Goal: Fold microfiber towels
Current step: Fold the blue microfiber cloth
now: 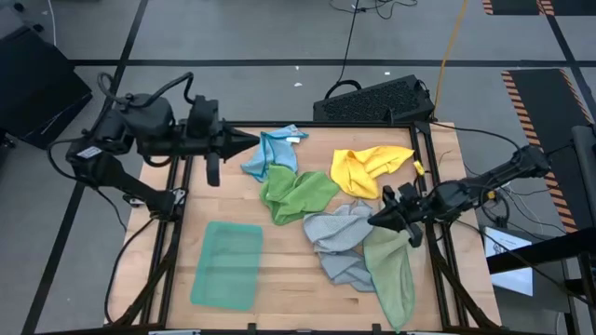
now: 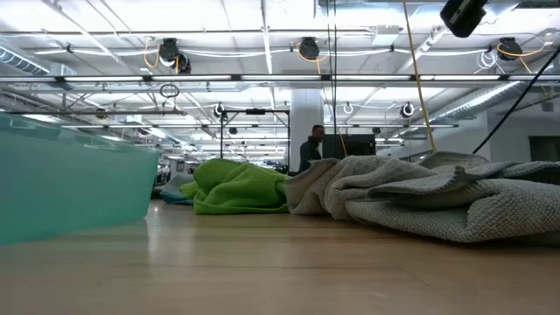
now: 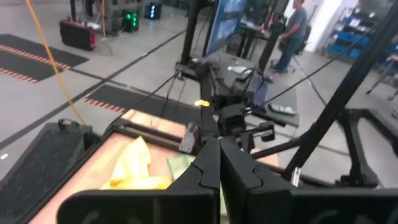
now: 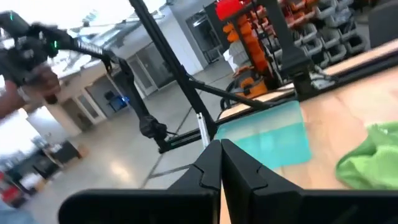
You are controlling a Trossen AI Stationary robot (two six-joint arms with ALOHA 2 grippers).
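Note:
A teal plastic bin stands near the table's front left. The towels lie crumpled: a light blue one (image 1: 275,154) at the far middle, bright green (image 1: 298,194) next to it, yellow (image 1: 368,167) at the far right, and grey (image 1: 340,240) beside pale sage (image 1: 391,270) at the near right. My left gripper (image 1: 251,142) is shut and points toward the table's right, raised beside the light blue towel. My right gripper (image 1: 372,221) is shut and points left over the grey and sage towels. Both wrist views show nothing between the shut fingers (image 3: 219,155) (image 4: 219,152).
A black case (image 1: 377,100) stands just beyond the table's far edge. Black frame rails (image 1: 177,233) run along the table's left and right sides. A person (image 3: 295,28) stands in the room beyond the table. Bare wood (image 1: 289,279) shows between the teal bin and the grey towel.

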